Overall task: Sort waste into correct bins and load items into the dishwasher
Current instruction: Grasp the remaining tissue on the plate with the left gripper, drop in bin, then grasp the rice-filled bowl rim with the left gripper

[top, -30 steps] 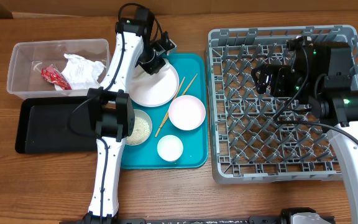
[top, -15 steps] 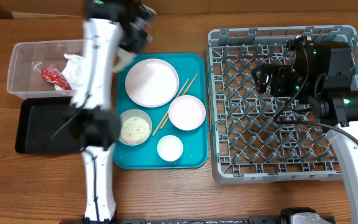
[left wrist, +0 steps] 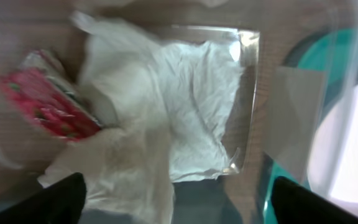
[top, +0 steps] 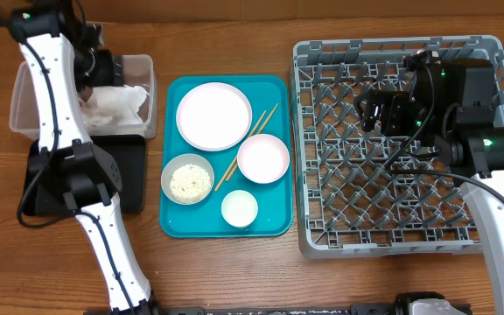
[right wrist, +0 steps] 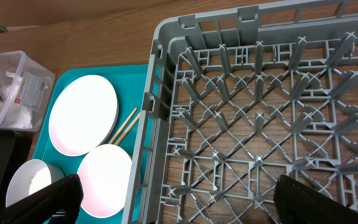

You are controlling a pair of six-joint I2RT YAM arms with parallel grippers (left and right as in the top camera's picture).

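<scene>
The clear tub [top: 143,70] holds napkin [top: 116,103] and red wrapper [left wrist: 48,106]; left claw [left wrist: 182,202] and right claw [right wrist: 180,198] spread.

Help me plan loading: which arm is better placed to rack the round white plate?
Probably right: the right hand hovers over the grey plastic dish rack; the left hand is over the clear plastic tub, far from it.

Even bright light, soft shadows, left wrist view motion-blurred, overhead sharp
</scene>
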